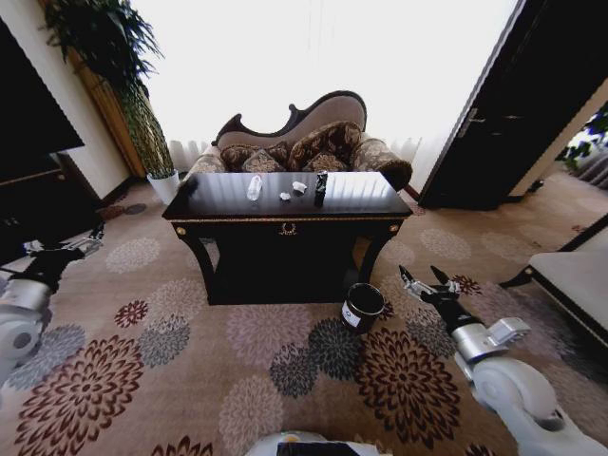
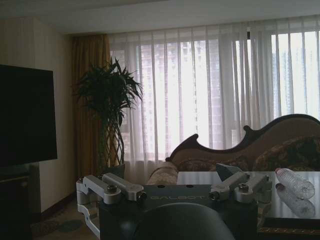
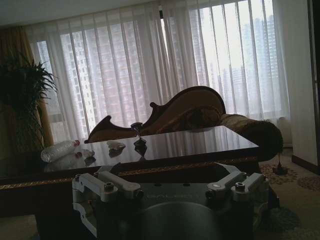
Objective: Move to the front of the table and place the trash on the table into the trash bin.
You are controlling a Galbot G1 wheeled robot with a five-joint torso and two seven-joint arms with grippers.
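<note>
The table (image 1: 370,202) stands ahead, dark and glossy. On its top lies the trash: a clear bottle (image 1: 255,187), white paper scraps (image 1: 285,197) (image 1: 299,186) and a dark can (image 1: 320,188). The trash bin (image 1: 362,307), black with a white label, sits on the carpet by the table's front right leg. My right gripper (image 1: 424,280) hovers open and empty just right of the bin. My left gripper (image 1: 81,245) hangs open and empty far left of the table. In the left wrist view the bottle (image 2: 295,182) lies on the table (image 2: 290,212). In the right wrist view the bottle (image 3: 59,150), a scrap (image 3: 116,145) and the can (image 3: 138,135) lie on the table (image 3: 200,142).
A carved sofa (image 1: 304,142) with cushions stands behind the table. A plant in a white pot (image 1: 163,185) is at the back left, a dark cabinet (image 1: 38,199) at the left, a pale bench (image 1: 579,275) at the right. Patterned carpet lies open in front.
</note>
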